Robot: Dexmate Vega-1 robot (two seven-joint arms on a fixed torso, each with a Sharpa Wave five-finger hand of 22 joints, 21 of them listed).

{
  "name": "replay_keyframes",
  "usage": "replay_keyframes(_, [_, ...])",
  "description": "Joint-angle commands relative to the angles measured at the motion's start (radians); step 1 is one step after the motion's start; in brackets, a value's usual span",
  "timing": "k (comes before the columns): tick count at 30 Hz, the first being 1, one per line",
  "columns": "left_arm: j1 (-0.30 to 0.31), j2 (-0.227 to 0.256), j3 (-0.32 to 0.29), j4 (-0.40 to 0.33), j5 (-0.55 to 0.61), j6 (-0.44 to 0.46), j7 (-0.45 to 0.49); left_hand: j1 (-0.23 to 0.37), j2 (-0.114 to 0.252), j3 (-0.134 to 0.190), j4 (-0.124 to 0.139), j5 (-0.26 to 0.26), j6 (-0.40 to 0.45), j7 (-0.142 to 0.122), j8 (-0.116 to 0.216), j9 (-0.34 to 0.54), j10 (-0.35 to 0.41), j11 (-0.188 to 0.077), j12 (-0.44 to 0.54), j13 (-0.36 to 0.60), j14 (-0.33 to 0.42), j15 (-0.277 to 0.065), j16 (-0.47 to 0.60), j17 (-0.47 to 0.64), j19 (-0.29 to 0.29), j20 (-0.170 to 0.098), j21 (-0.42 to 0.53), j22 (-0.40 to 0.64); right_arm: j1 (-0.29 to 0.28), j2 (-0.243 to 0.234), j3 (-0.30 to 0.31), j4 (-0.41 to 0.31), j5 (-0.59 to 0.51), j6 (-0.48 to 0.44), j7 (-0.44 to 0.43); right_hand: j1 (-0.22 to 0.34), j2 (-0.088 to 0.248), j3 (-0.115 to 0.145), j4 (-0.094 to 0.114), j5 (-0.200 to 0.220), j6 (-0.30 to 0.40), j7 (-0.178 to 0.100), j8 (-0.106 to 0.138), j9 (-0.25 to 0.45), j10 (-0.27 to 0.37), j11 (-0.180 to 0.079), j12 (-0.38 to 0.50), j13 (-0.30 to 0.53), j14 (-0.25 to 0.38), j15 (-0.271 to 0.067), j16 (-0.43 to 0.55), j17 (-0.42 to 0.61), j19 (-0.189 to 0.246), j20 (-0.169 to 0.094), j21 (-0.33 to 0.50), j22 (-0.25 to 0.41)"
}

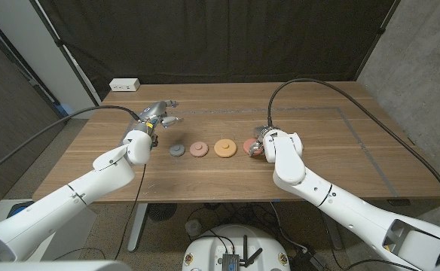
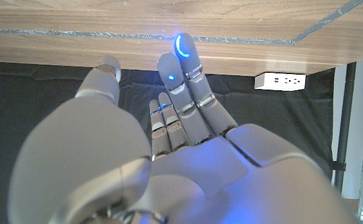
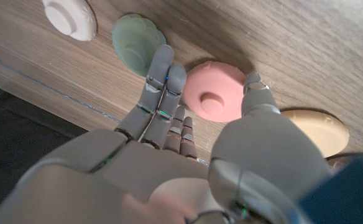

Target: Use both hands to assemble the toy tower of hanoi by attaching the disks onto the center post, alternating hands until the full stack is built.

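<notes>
Right hand [image 3: 169, 155] over pink disk [image 3: 214, 93] | left hand [image 1: 158, 117] raised, empty

Lab — black curtain [image 1: 220, 38], taped table [image 1: 318, 169]

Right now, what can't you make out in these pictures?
Head view: the right hand covers part of the reddish disk; contact unclear.
Right wrist view: pale disk cut off by the edge; tan disk partly behind the thumb.
Left wrist view: the left hand shows its palm; back hidden.
</notes>
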Motion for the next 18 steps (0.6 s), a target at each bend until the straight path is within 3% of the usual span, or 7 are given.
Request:
replay_keyframes(1, [-0.002,-0.002,0.001,0.009,-0.006,-0.007,0.002,0.002,0.011,-0.006,0.0,0.004,0.006,0.0,0.0,0.005,0.005,-0.002,-0.002,0.006,0.006,-0.066,0.007,0.001,-0.009,-0.105,0.007,-0.002,0.023,0.003,-0.02,0.024,0.012,-0.006,0.021,-0.006,0.003,-0.004,-0.003,0.005,0.014,0.011,0.012,0.002,0.011,0.004,0.01,0.0,-0.008,-0.139,0.01,0.0,-0.003,-0.126,0.006,0.0])
replay_keyframes(18, [-0.002,0.0,0.0,0.015,-0.012,-0.019,0.003,-0.002,0.014,-0.007,0.001,0.004,0.009,0.001,-0.001,0.005,0.011,-0.001,-0.002,0.006,0.006,-0.066,0.009,0.0,-0.012,-0.105,0.016,-0.011,0.034,0.001,-0.039,0.041,0.018,-0.017,0.017,-0.005,0.008,-0.003,-0.004,0.007,0.028,0.007,0.017,-0.004,0.042,-0.006,0.022,0.003,-0.008,-0.139,0.02,-0.001,0.001,-0.129,0.006,0.0])
